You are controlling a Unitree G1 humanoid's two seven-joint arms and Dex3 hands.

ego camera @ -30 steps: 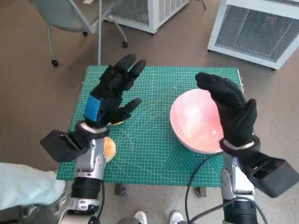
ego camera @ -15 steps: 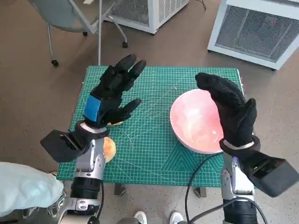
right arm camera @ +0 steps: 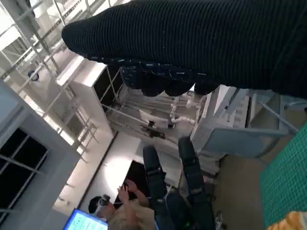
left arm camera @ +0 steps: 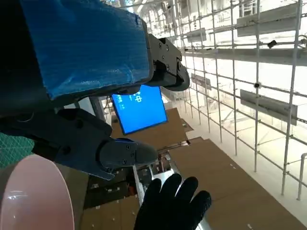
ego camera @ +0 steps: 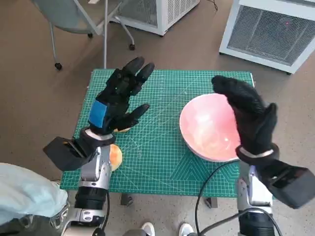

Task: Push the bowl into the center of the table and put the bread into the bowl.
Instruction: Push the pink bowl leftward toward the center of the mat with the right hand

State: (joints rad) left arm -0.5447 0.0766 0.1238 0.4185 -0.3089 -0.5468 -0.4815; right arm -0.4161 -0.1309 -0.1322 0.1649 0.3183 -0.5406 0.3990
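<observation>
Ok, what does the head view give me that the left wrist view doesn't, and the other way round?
Only the head view shows the orange-brown bread half hidden under the left forearm and the whole layout. Only the left wrist view shows a blue screen and shelving beyond. Both show the shallow pink bowl on the mat's right side, the left robot hand and the gloved right robot hand, both empty and raised.

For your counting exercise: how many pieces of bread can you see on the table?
2: one bread near the table's front-left edge beside the left forearm, another mostly hidden under the left hand.
</observation>
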